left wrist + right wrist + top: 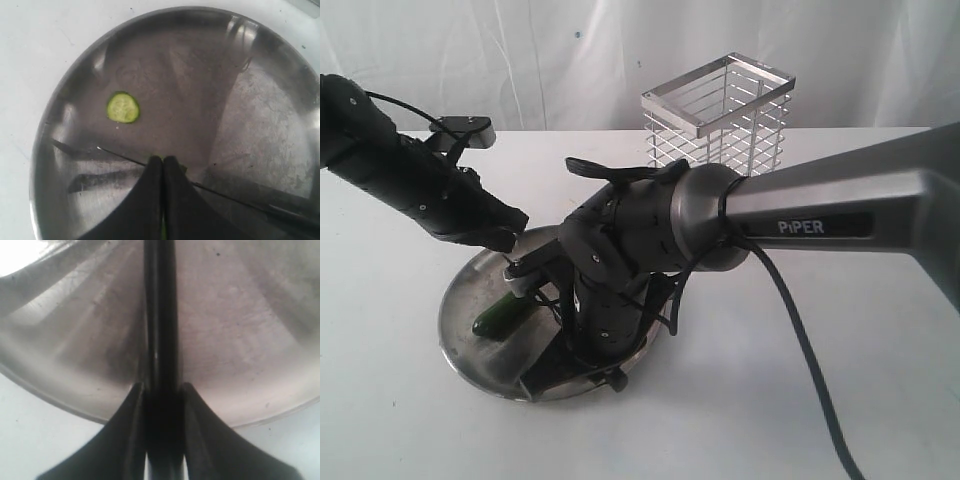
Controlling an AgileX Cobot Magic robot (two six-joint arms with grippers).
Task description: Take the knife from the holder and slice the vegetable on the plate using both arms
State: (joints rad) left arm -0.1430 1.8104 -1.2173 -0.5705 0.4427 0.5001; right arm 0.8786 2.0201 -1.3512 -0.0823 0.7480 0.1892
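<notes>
The plate (458, 322) lies on the white table, and the dark-green vegetable (500, 320) rests on it. My left gripper (163, 159) is nearly shut above the vegetable, not holding it; only slivers of green show behind its fingers. A cut round slice (123, 107) lies flat on the plate (240, 100). The knife (225, 195) crosses the plate edge-on as a thin dark line just past the left fingertips. My right gripper (161, 386) is shut on the knife (160, 300), which runs straight out over the plate (240, 340). In the exterior view the right wrist hides that gripper.
The wire holder (720, 115) stands at the back of the table, behind the right arm (840, 215). A black cable (810, 350) hangs from that arm across the table on the right. A white backdrop closes the rear.
</notes>
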